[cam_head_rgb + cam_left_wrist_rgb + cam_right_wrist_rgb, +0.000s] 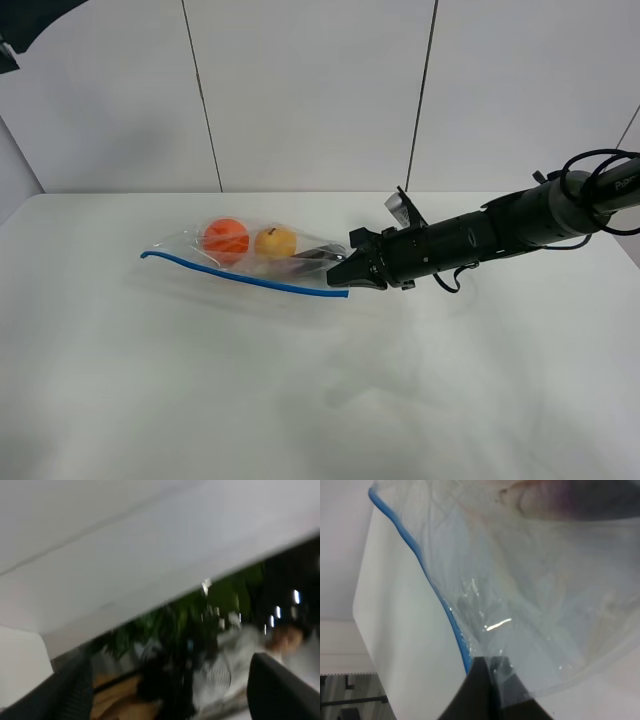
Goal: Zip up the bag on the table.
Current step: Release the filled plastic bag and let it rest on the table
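Overhead and wrist views of a bag-closing setup. The bag (255, 262), clear and crinkled, lies on the white surface (300, 400) left of centre and toward the far side, its long axis running left to right. Its blue zip strip (240, 275) forms the near long edge, sloping from the far left down to the near right. Through the plastic, from left to right, show an orange ball (226, 238), a yellow fruit (275, 241) just beside it, and a dark eggplant (315, 255) at the right end. The right arm reaches in from the far right, nearly level, and the right gripper (342, 276) meets the bag's right end where the zip strip stops. In the right wrist view its dark fingertips are pressed together, pinching the clear plastic just beside the strip's end. Whether the bag's mouth is sealed along the strip cannot be told. The left gripper (167, 690) appears only in its own blurred wrist view: its two fingers stand wide apart with nothing between them, pointing away from the surface toward a pale wall (125, 545) and green plants (200, 610).
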Motion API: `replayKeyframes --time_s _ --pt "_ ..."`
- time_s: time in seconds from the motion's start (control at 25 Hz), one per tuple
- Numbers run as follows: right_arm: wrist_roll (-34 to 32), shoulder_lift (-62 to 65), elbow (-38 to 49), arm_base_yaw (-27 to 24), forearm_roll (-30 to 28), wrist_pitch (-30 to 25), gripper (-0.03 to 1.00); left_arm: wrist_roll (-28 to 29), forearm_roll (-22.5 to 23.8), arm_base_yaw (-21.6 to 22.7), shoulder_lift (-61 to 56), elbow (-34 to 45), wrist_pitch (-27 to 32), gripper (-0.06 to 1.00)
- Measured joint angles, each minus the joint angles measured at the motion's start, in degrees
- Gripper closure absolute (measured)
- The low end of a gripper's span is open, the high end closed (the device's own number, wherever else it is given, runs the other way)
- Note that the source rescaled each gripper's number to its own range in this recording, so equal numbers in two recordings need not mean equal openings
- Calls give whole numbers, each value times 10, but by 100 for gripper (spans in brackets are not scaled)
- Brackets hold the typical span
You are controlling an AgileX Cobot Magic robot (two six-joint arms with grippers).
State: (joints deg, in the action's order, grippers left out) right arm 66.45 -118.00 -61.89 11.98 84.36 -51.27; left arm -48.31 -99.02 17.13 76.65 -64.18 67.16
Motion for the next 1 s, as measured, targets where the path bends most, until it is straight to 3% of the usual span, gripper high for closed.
replayKeyframes --time_s 0.08,0.16,0.24,0.32,0.44,0.52,0.6,0.76,0.8,0.88,1.0 --pt "0 0 0 0 -3 0 97 -59 17 0 -17 -2 14 16" --pt "0 0 0 0 -5 0 97 -116 72 0 -37 -3 18 16" --pt "0 0 0 0 -5 0 97 -168 168 0 -58 -3 18 16" --pt "0 0 0 0 -5 0 97 -213 301 0 -82 -3 21 16" --pt "0 0 0 0 -6 0 97 -217 500 0 -107 -3 22 16" --pt "-1 0 0 0 -7 0 97 -152 611 0 -113 -3 -7 16" --pt "-6 0 0 0 -10 -3 97 -14 726 0 -114 -3 -79 16" --pt "-15 0 0 0 -28 -4 97 444 927 17 -112 -3 -217 16" --pt "-17 0 0 0 -34 -4 97 506 959 18 -112 -3 -228 16" --pt "-19 0 1 0 -40 -4 97 545 1006 6 -112 -3 -233 16" --pt "-19 0 1 0 -41 -4 97 487 1009 -31 -120 -3 -244 16"
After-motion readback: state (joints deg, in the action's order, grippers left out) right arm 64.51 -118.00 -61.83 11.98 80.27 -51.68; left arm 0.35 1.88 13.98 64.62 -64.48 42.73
